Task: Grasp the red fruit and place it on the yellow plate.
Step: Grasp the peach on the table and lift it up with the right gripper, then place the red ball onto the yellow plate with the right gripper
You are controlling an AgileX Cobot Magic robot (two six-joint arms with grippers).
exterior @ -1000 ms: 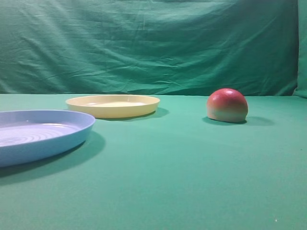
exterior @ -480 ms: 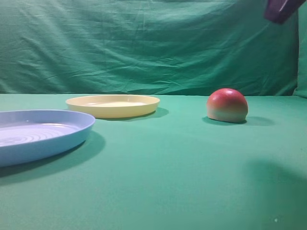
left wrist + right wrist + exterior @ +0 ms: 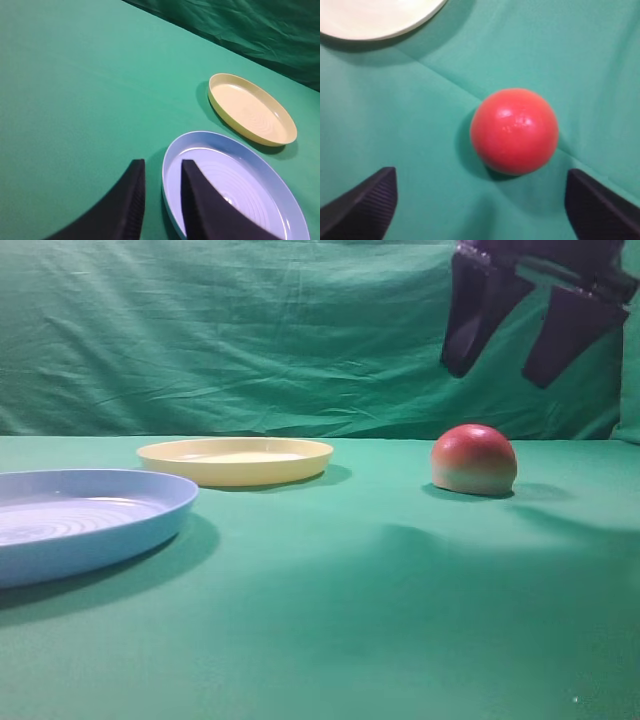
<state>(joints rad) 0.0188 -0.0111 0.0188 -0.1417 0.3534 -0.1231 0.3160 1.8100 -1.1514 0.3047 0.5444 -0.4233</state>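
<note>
In the high view the right gripper (image 3: 520, 340) hangs in the upper right with its two fingers spread wide and holding nothing, above the red fruit (image 3: 474, 459), which sits on the green cloth (image 3: 350, 620) right of the yellow plate (image 3: 236, 460). The left wrist view shows the left gripper (image 3: 161, 200) at the bottom, fingers close together and holding nothing, by the blue plate (image 3: 235, 185). From the right wrist view the fruit looks round and smooth in the middle, so I think it could slip out sideways if the fingers close off-center.

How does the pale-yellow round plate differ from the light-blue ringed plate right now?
The pale-yellow round plate looks smaller and has a smooth floor; the light-blue ringed plate looks wider and shows raised concentric ridges. In the exterior view the yellow one sits farther back, the blue one nearer and left. Both are shallow, round and empty.
</note>
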